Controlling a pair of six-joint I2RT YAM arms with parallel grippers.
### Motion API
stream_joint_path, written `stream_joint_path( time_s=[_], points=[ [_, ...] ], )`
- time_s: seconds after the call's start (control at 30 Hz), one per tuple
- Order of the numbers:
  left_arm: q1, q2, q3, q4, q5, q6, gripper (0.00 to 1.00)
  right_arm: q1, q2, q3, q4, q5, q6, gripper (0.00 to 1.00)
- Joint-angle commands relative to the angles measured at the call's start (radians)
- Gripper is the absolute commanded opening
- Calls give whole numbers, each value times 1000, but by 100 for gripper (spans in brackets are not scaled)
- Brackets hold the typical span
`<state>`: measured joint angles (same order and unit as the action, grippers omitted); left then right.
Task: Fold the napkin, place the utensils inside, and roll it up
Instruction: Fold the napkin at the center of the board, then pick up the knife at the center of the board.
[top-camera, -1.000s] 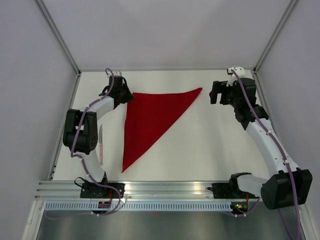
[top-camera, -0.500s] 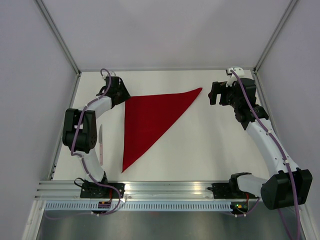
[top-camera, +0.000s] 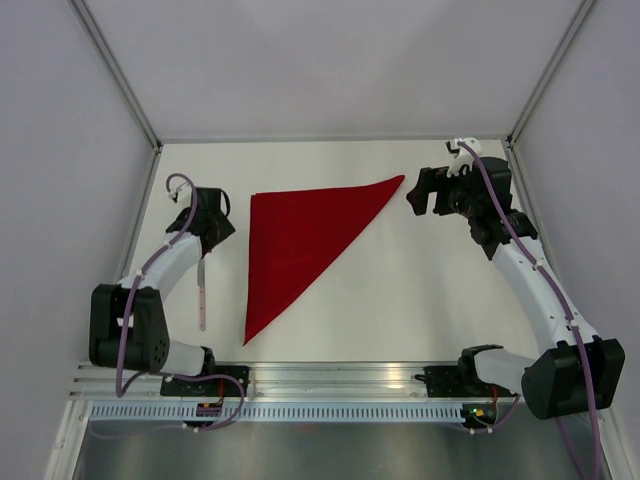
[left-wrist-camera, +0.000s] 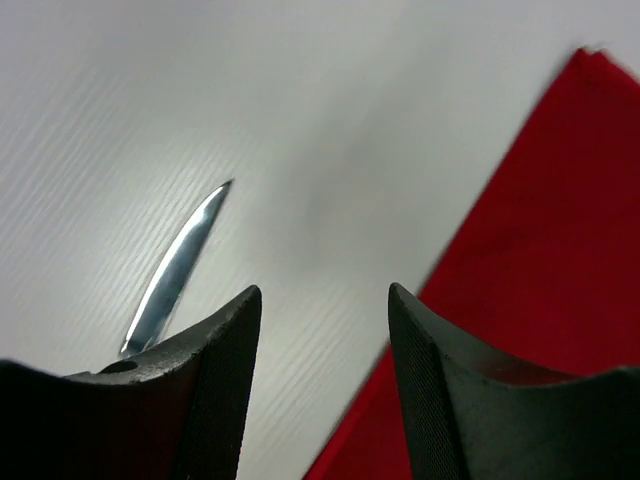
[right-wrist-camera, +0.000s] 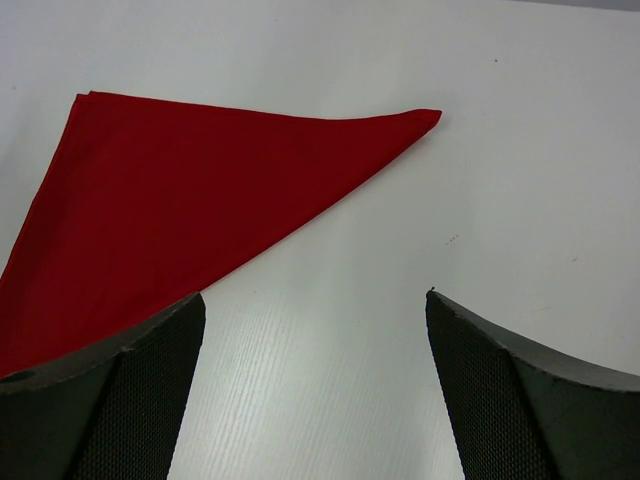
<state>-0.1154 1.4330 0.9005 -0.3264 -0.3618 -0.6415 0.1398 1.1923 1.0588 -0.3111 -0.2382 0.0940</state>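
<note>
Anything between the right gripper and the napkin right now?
Nothing: only bare table separates the right gripper from the napkin. The right wrist view shows it plainly, and the top view agrees.

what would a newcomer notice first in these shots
The bright red napkin, folded into a triangle, stands out on the white table. A slim pale utensil lies apart to its left, by the left gripper, whose jaws are open and empty.

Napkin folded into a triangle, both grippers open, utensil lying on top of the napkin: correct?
No. The utensil lies on the table left of the napkin, apart from it, as the top external view shows. The triangle fold holds; left gripper and right gripper are open.
</note>
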Motion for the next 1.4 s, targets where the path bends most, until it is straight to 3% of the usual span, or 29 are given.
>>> stream_joint_path(
  time_s=[0.0,0.23,0.53,0.9,1.37],
  points=[
    [10,-109,-89,-163,-89,-119,59,1,-16,29,-8,-55,36,95],
    [75,-246,-201,-315,-123,-149,61,4,19,32,-22,-99,42,94],
    [141,-162,-204,-352,0,-141,58,6,32,30,-20,-101,39,94],
    [141,-83,-250,-339,23,-213,48,6,47,30,-26,-116,46,94],
    [143,101,-100,-310,41,-165,13,6,61,41,-31,-121,46,93]
  ],
)
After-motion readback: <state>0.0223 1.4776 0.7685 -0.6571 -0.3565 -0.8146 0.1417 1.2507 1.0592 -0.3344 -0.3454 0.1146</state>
